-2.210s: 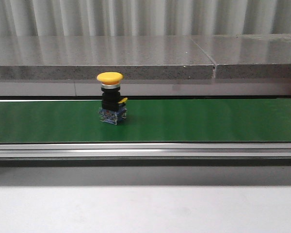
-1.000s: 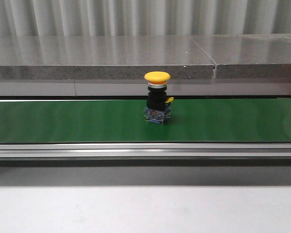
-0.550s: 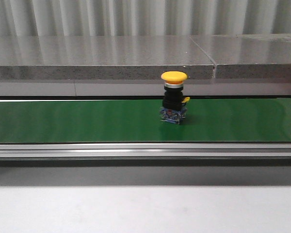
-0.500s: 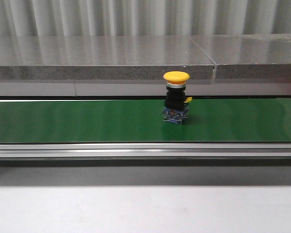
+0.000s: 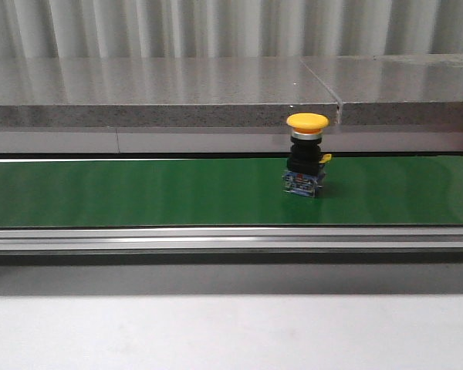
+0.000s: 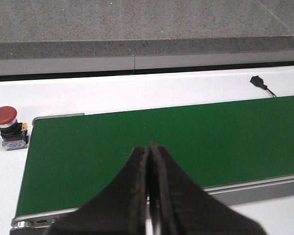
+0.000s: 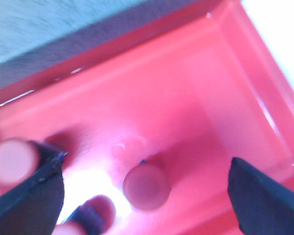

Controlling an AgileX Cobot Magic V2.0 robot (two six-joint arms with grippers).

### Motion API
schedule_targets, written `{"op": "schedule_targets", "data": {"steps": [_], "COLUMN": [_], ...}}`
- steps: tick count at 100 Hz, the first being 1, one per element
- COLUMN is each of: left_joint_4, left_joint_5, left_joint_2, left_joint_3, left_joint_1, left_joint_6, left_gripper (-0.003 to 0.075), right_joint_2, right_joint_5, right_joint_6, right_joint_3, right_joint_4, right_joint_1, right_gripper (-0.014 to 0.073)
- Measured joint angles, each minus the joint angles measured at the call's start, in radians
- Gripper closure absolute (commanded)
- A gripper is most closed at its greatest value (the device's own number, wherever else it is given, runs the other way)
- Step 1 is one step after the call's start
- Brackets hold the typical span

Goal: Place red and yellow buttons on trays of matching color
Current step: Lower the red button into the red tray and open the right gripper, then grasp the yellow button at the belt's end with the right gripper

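A yellow button stands upright on the green belt, right of centre. In the left wrist view a red button stands on the white table just off the belt's end. My left gripper is shut and empty above the belt's near edge. My right gripper is open wide over the red tray. A red button stands in the tray between the fingers, untouched. Two more red buttons sit in the tray. No yellow tray is in view.
A grey stone ledge runs behind the belt. A metal rail borders the belt's near side. A small black cable plug lies on the white table beyond the belt.
The yellow button has travelled steadily to the right along the belt, from left of centre to right of centre. No gripper shows in the front view.
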Motion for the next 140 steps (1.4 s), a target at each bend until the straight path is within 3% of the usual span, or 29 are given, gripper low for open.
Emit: {"op": "schedule_targets", "data": {"steps": [22,63,111,140], "left_joint_4": [0.0,0.0,0.0,0.0], "left_joint_5": [0.0,0.0,0.0,0.0], "left_joint_2": [0.0,0.0,0.0,0.0], "left_joint_3": [0.0,0.0,0.0,0.0], "left_joint_1": [0.0,0.0,-0.002,-0.002], "left_joint_6": [0.0,0.0,0.0,0.0], "left_gripper": [0.074,0.074,0.074,0.074], "right_joint_2": [-0.16,-0.41,-0.433,-0.429], "right_joint_5": [0.058,0.157,0.351,0.323], "right_joint_6": [-0.064,-0.101,-0.181,-0.216], "right_joint_3": [0.052,0.343,0.483,0.529], "right_joint_4": [0.0,0.003,0.004,0.019], "right_joint_1": [0.097,0.318,0.549,0.647], "right_gripper": [-0.0071,-0.0071,-0.0071,-0.0071]}}
